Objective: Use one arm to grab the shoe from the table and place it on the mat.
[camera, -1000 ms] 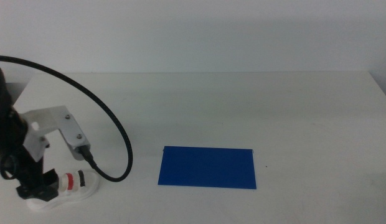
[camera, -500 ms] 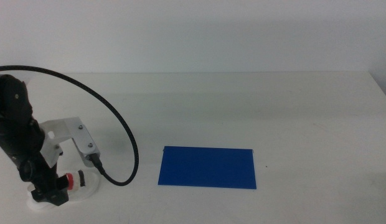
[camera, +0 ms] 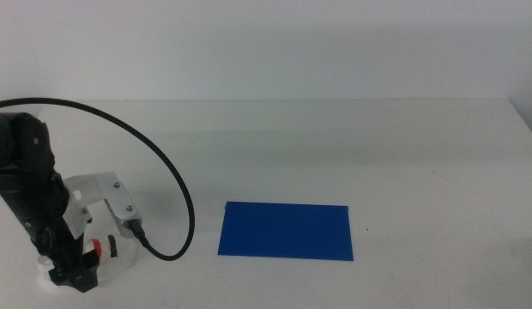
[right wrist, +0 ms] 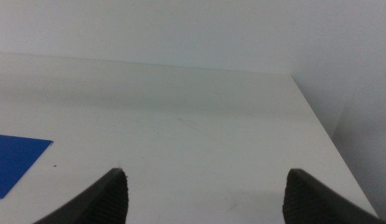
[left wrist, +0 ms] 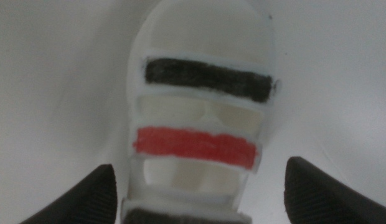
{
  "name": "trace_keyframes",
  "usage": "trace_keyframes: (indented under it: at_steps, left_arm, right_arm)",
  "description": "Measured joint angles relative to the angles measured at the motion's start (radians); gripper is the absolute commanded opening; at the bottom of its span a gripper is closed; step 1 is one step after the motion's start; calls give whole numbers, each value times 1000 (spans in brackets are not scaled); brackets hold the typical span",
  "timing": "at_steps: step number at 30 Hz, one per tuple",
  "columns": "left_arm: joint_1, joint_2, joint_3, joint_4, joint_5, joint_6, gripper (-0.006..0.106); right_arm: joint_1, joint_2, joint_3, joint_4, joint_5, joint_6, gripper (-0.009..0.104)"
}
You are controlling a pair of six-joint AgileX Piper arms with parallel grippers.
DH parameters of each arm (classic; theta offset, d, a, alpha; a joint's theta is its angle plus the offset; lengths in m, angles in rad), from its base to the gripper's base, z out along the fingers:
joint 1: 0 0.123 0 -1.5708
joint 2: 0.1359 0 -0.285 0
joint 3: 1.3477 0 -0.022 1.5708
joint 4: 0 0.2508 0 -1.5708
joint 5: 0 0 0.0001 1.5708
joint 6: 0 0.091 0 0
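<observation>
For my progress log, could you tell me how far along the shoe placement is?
Early. Done: the left gripper has reached the shoe, open jaws on either side. In hand: the grasp. Left: lifting and carrying it to the mat, which lies bare. The right gripper waits open.

You're looking at a dark grey and black arm (camera: 26, 197) — a white angled bracket (camera: 103, 190) with visible screws sits at its wrist, and a thick black cable (camera: 154, 163) loops out from it — each wrist view shows two rounded dark jaws.

Plain pale wall (camera: 266, 47) behind (featureless, perhaps slightly grey).
</observation>
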State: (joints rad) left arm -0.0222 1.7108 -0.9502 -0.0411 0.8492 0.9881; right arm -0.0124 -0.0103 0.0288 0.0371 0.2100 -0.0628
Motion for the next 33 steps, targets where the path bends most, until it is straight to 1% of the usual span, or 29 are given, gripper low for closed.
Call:
trace_keyframes:
  at_steps: [3, 6, 8, 12, 13, 17, 19, 24, 29, 33]
  left_arm:
    - [0, 10, 0, 0, -4, 0, 83]
    - [0, 14, 0, 0, -5, 8, 67]
    - [0, 14, 0, 0, 2, 23, 52]
    - [0, 14, -1, 0, 16, 31, 14]
    - [0, 14, -3, -1, 21, 29, -1]
    - [-9, 15, -41, -35, 65, 26, -1]
    - [-35, 15, -71, -37, 97, 15, -1]
    - [-163, 15, -169, 13, 139, -78, -1]
    - [-281, 43, -287, 17, 157, -121, -1]
    - [-381, 120, -412, 27, 208, -164, -1]
  right_arm:
    - [0, 0, 0, 0, 0, 0, 64]
    - [0, 0, 0, 0, 0, 0, 64]
    - [0, 0, 0, 0, 0, 0, 64]
    - [0, 0, 0, 0, 0, 0, 64]
    - [0, 0, 0, 0, 0, 0, 64]
    - [0, 0, 0, 0, 0, 0, 64]
    - [0, 0, 0, 0, 0, 0, 64]
    - [0, 0, 0, 0, 0, 0, 64]
    - [0, 0, 0, 0, 0, 0, 64]
    - [0, 0, 0, 0, 0, 0, 64]
